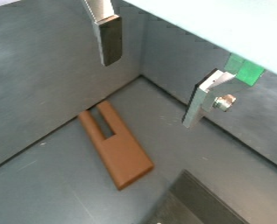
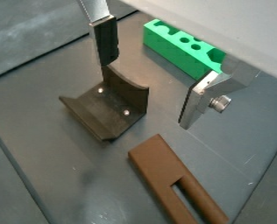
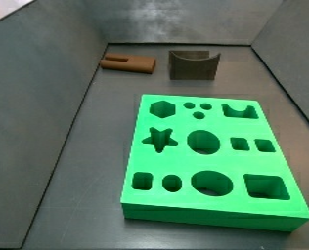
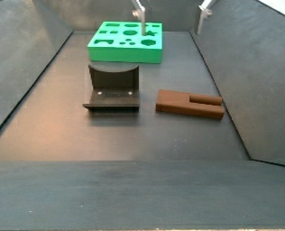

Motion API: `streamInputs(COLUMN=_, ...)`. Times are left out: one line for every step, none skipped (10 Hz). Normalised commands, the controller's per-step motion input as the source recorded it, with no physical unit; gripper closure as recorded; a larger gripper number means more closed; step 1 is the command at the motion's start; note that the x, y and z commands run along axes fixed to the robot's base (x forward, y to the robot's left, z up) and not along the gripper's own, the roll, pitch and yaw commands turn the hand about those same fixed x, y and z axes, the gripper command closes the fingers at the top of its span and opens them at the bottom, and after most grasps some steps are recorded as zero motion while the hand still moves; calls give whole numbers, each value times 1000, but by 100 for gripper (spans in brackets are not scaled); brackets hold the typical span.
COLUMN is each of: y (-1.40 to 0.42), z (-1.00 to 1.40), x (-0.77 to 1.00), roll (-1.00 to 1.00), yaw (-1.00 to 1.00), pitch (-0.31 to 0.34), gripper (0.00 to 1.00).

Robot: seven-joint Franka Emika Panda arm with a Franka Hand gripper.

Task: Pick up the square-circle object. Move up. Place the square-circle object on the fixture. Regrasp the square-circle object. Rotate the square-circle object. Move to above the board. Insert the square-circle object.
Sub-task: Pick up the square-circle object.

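**Gripper open above the floor, before the pick-up of the square-circle object**

The square-circle object (image 4: 188, 104), a brown wooden piece with a slot cut into one end, lies flat on the dark floor (image 4: 109, 144) at the right centre of a side view, just beside the fixture (image 4: 113, 87) but apart from it. In another side view it sits in the upper left (image 3: 126, 63), with the fixture (image 3: 194, 62) to its right at the top centre. The board (image 3: 212, 159), a bright green slab with star, round, oval and square cut-outs, fills the lower centre of that view and lies well apart from both.

The gripper (image 1: 159, 66) hangs above the floor with its jaws spread wide and nothing between them; both wrist views show the silver fingers (image 2: 103, 39) clear of every piece. In a side view only the fingertips appear, at the top edge above the far end of the board. The object is untouched, so the pick-up step appears not yet done.

Risks, as judged from this layout: the object lies flat and low, so a descent that is too shallow may close on air, and one too deep may drive the fingertips into the floor. A grasp over the slotted end may pinch the thin prongs and let the piece twist. The nearby fixture could be struck by a finger if the approach drifts toward it.

No brand, label or writing is legible in any view.
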Motion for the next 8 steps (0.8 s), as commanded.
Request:
streamInputs(y=0, z=-677, x=0, roll=0, yaw=1000, pitch=17, gripper=0)
streamInputs(y=0, z=-683, x=0, roll=0, yaw=1000, pitch=11, gripper=0)
streamInputs(y=0, z=-740, x=0, roll=17, yaw=1000, pitch=0, gripper=0)
streamInputs(y=0, z=-809, x=-86, roll=93, yaw=1000, pitch=0, gripper=0)
streamInputs(y=0, z=-871, x=-143, roll=97, yaw=1000, pitch=-34, gripper=0)
streamInputs(y=0, z=-811, x=-111, roll=54, yaw=1000, pitch=-27, gripper=0)
streamInputs(y=0, z=-800, x=-69, roll=59, yaw=1000, pitch=0, gripper=0)
streamInputs(y=-120, z=-711, x=-120, roll=90, yaw=997, pitch=0, gripper=0)
